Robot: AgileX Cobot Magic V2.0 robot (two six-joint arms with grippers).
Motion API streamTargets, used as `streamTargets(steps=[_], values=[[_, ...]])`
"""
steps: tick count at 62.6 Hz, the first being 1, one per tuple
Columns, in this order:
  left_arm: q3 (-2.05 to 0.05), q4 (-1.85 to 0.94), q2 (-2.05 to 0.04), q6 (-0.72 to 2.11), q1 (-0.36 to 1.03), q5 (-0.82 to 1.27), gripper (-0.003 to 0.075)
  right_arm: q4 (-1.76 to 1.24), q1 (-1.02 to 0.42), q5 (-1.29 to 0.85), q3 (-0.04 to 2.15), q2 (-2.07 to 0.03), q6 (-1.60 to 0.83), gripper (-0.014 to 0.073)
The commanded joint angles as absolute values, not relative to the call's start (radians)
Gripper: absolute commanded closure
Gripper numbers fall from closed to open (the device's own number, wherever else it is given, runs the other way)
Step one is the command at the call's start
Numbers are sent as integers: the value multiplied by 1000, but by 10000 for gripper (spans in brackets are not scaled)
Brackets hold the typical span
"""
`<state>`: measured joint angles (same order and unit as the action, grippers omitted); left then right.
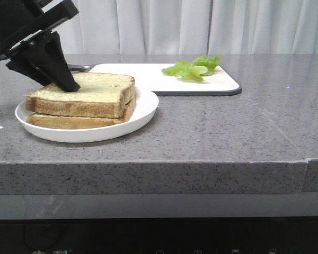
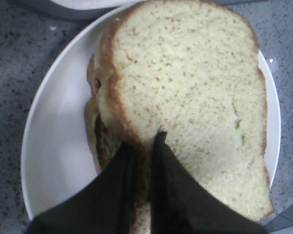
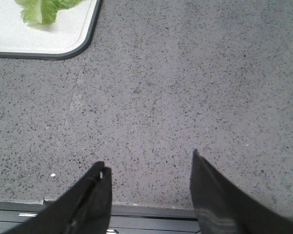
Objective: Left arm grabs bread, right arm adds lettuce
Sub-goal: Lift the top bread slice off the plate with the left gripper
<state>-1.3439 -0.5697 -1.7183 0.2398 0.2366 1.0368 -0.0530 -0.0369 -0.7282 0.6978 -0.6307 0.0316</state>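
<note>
Two bread slices are stacked on a white plate (image 1: pixel 144 108). The top slice of bread (image 1: pixel 95 92) is thick, with a brown crust and a pale face. My left gripper (image 1: pixel 69 84) comes down from the upper left and is shut on this slice's left edge. In the left wrist view the gripper (image 2: pixel 144 148) pinches the crust of the top slice (image 2: pixel 185 97), one finger on its face and one at its side. The lower slice (image 1: pixel 74 121) lies under it. The lettuce (image 1: pixel 193 67) lies on a white board and shows in the right wrist view (image 3: pixel 41 10). My right gripper (image 3: pixel 149 163) is open and empty over bare counter.
The white cutting board (image 1: pixel 143 76) with a dark rim lies behind the plate, and its corner shows in the right wrist view (image 3: pixel 63 39). The grey speckled counter (image 1: pixel 228 127) ends at a front edge just under my right gripper. A white curtain hangs behind.
</note>
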Motion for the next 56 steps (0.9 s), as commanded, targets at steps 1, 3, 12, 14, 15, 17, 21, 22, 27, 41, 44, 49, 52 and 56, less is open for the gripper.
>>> streamTargets(steps=[1,3,12,14,15,17,21,22,27,41,44,49,52,56], values=[[-1370,-581,-1665,246,235,1030,741,-53,-31,-668,733,-637,31,197],[-1375,-581,-1657,246,235,1037,741,-54,-31,-668,733,-637,31,197],[-1412,-575,-1589,246,235,1069,741,-94,-31,-665,735,-643,29,197],[-1421,-575,-1570,246,235,1071,741,-112,-32,-665,739,-648,26,197],[-1425,-575,-1559,246,235,1071,741,-120,-34,-667,741,-653,23,197],[-1430,-572,-1537,246,235,1071,741,-136,-36,-669,749,-663,18,197],[-1432,-556,-1479,246,235,1060,741,-183,-36,-676,769,-695,-7,197],[-1432,-547,-1465,246,235,1060,741,-194,-36,-679,775,-704,-17,197],[-1432,-488,-1390,244,235,1060,741,-259,-36,-686,812,-761,-77,197],[-1369,-401,-1193,212,194,1047,741,-441,-36,-674,932,-947,-185,197],[-1338,-399,-1150,212,155,1039,741,-468,-36,-671,970,-1003,-210,196],[-1284,-399,-1094,212,80,1027,741,-508,-36,-670,1024,-1082,-245,185],[-1255,-399,-1070,212,36,1026,741,-526,-36,-670,1061,-1133,-262,168],[-1213,-399,-1034,212,-4,1026,741,-546,-36,-669,1114,-1207,-286,132]])
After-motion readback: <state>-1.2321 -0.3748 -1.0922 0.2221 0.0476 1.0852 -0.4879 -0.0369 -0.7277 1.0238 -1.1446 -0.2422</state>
